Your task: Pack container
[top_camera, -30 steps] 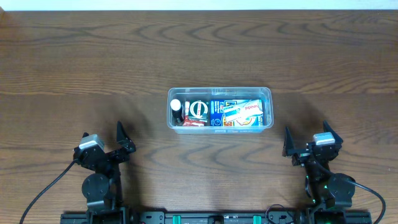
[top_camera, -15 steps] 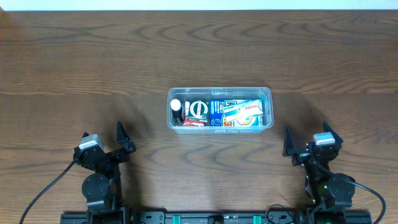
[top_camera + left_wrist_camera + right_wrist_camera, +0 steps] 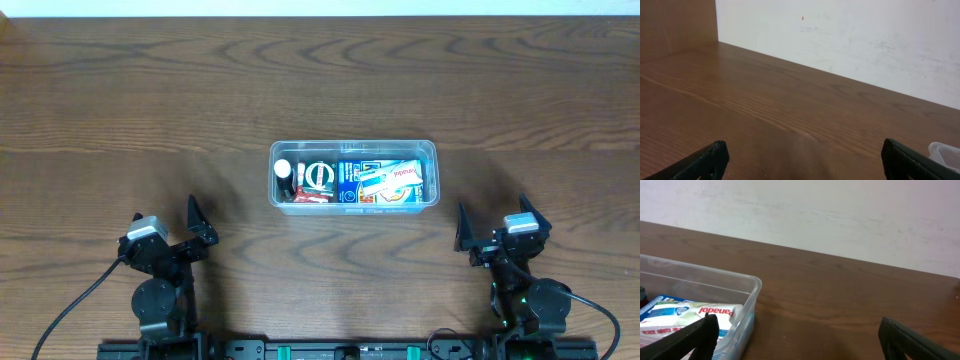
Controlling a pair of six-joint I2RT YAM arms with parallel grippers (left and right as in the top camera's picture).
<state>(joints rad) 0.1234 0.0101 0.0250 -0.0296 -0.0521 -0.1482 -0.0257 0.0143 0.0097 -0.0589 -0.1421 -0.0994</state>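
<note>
The clear plastic container (image 3: 429, 150) sits at the middle of the table. It holds a small black-and-white bottle (image 3: 284, 178), a square dark packet (image 3: 318, 177), a blue box (image 3: 350, 182) and a white Panadol packet (image 3: 393, 180). In the right wrist view the container's corner (image 3: 747, 287) and the Panadol packet (image 3: 710, 312) lie at the left. A corner of the container (image 3: 945, 152) shows at the right of the left wrist view. My left gripper (image 3: 200, 228) is open and empty at the front left. My right gripper (image 3: 492, 225) is open and empty at the front right.
The brown wooden table (image 3: 150, 110) runs to a white wall at the back (image 3: 840, 210). The arm bases stand at the front edge (image 3: 155, 300).
</note>
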